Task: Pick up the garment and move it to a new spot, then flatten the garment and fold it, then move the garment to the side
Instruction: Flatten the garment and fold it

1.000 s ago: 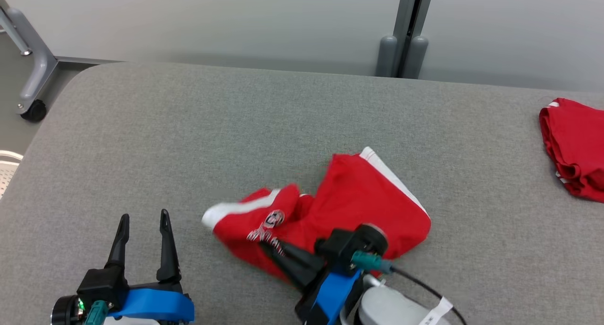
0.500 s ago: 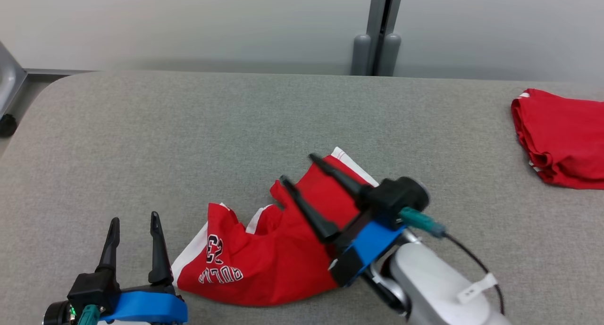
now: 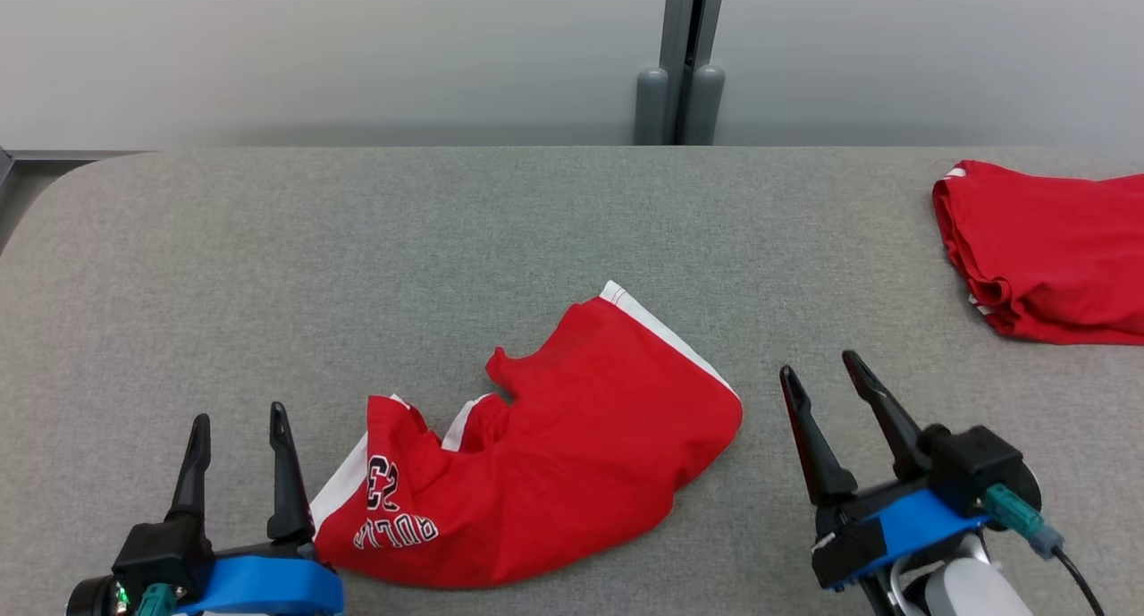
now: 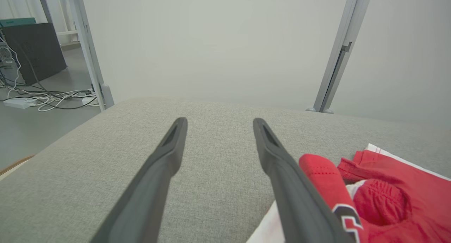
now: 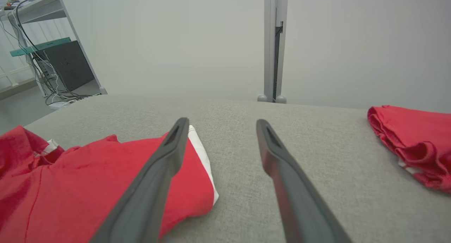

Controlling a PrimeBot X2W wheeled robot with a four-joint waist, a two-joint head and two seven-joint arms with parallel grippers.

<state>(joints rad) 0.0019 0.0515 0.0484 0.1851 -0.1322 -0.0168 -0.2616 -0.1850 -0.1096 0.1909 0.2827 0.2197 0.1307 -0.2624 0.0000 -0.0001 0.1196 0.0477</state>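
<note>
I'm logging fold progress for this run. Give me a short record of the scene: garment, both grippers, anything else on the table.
table: grey, padded
garment: red with white trim, crumpled, unfolded, lying loose between the grippers
left gripper: open, empty, beside the garment's white edge
right gripper: open, empty, clear of the garment
also there: second red garment, folded at the table's right end

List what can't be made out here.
Jersey: head view, its folds hide the underside and part of the lettering.
Second garment: head view, right edge cuts it off; type unclear.
Left gripper: head view, bottom edge cuts its base.
Left wrist view: a finger covers the jersey's near edge.
</note>
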